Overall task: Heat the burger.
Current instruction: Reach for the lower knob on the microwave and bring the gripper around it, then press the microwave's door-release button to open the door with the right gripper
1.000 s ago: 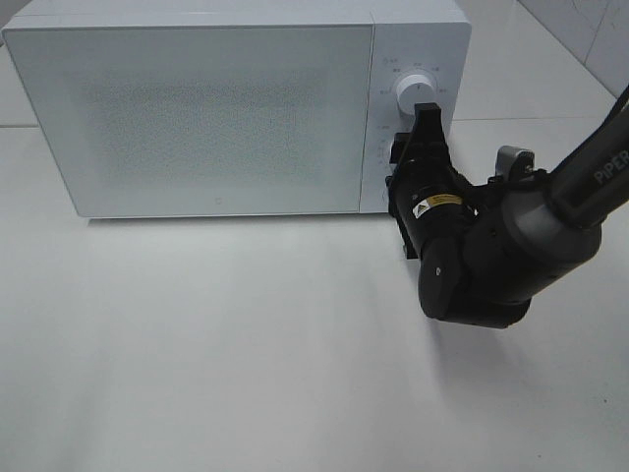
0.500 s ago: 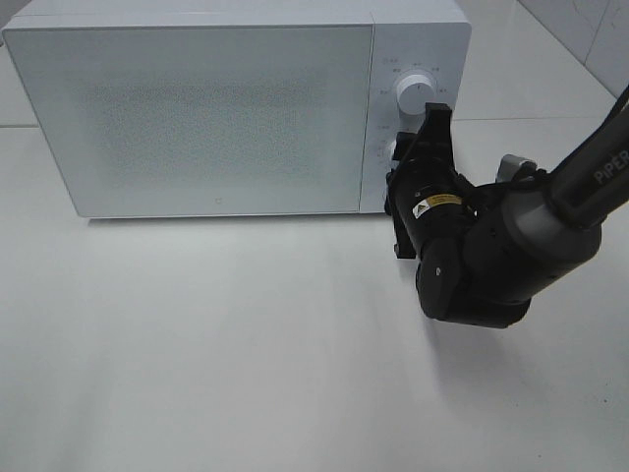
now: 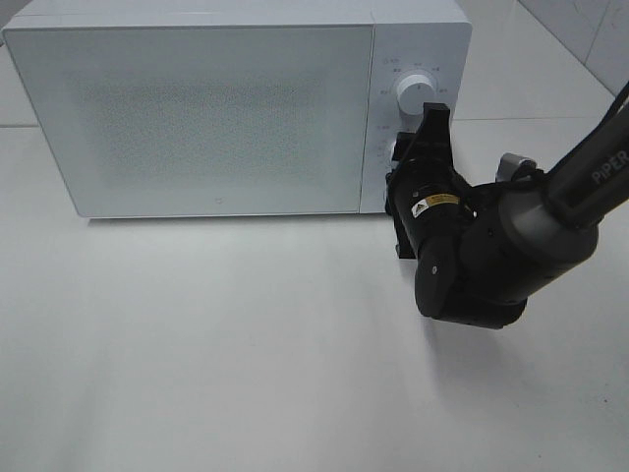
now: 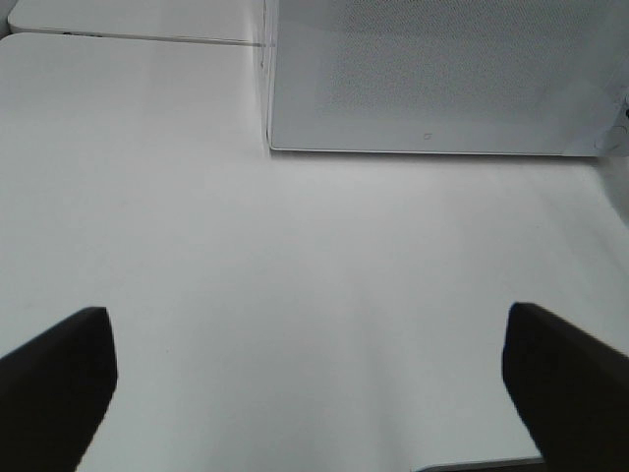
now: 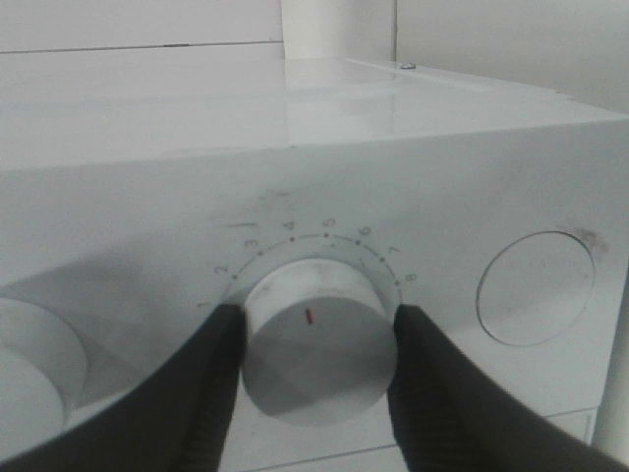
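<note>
Burger is out of sight, presumably behind the shut microwave door (image 3: 216, 108), so loading seems done and setting the heat is about done: the right gripper (image 5: 319, 324) pinches the lower dial (image 5: 313, 369), while the left gripper (image 4: 310, 339) hangs wide open above the table (image 4: 295, 246).

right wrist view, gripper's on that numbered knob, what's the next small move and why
Probably open the fingers to let go of the numbered knob and back off. The right gripper has a finger on each side of it, and the wrist has already turned a little, so setting the dial looks about done.
</note>
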Robot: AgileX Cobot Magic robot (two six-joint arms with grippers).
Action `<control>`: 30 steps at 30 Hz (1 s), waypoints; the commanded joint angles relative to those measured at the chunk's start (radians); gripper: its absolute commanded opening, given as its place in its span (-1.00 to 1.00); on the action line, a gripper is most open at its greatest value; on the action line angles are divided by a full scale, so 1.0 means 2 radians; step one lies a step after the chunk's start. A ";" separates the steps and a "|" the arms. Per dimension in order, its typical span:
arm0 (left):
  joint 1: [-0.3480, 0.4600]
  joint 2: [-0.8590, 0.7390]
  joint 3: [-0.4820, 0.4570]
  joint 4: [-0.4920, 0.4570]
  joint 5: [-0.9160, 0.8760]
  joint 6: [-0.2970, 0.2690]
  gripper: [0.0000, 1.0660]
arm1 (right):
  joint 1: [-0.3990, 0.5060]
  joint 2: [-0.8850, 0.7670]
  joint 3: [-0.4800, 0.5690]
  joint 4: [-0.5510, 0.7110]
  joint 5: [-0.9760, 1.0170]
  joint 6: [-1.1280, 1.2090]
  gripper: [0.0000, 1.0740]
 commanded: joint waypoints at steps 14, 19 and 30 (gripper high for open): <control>0.002 -0.009 0.002 0.001 -0.004 -0.002 0.87 | 0.004 -0.013 -0.020 0.002 -0.039 -0.068 0.25; 0.002 -0.009 0.002 0.001 -0.004 -0.002 0.87 | 0.004 -0.027 -0.019 -0.004 -0.003 -0.108 0.41; 0.002 -0.009 0.002 0.001 -0.004 -0.002 0.87 | 0.004 -0.085 0.018 -0.017 0.127 -0.294 0.42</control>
